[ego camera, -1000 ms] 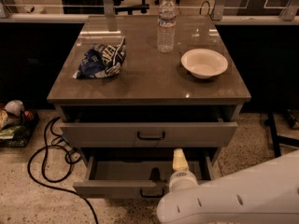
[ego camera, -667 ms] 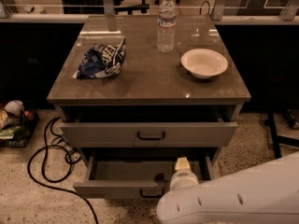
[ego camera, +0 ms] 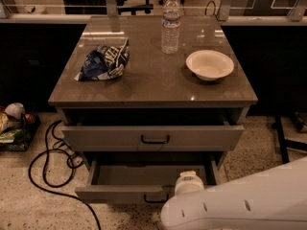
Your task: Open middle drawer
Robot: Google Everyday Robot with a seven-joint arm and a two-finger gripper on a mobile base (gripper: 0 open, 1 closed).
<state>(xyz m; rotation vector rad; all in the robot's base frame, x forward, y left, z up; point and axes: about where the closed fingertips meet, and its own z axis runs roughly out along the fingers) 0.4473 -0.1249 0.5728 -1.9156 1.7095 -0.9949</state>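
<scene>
desk: big grey-brown unit, up and behind the end effector. The clutter on top doesn't matter for this job.
arm: white, reaches in low from the right. My guess is that keeps it level with the drawer it's after.
middle drawer: right at the end effector, mostly to its left. It's well out with the bare tray showing, so I'd call the task nearly done.
top drawer: directly above the end effector, sticking out a little, nothing on its handle.
chip bag: way up-left, lying crumpled on the desk.
bowl: up and slightly right.
water bottle: upright, furthest up.
end effector: parked at the middle drawer's front edge, just right of its loop handle, which is where you'd pull from. Can't tell if it's spread or clamped, it's hidden from here.
</scene>
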